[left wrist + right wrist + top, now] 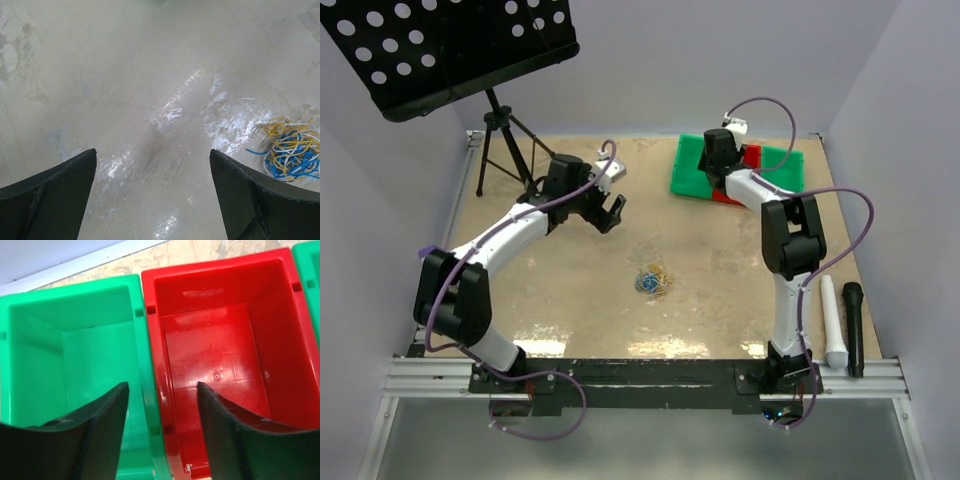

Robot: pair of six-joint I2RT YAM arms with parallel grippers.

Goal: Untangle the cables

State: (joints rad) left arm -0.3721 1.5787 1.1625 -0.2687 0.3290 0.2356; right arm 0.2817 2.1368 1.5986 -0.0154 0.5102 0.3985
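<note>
The cables lie as one small tangle of blue, yellow and white wires on the tan tabletop, near its middle. In the left wrist view the cables sit off to the right, outside the right finger. My left gripper hovers up and to the left of the tangle; seen from the wrist, the left gripper is open wide over bare table. My right gripper is at the far right, above the bins. In its wrist view the right gripper is open, straddling the wall between two bins, holding nothing.
A green bin and a red bin stand side by side at the back right, both looking empty. A black music stand rises at the back left. A white cylinder and a black stick lie at the right edge.
</note>
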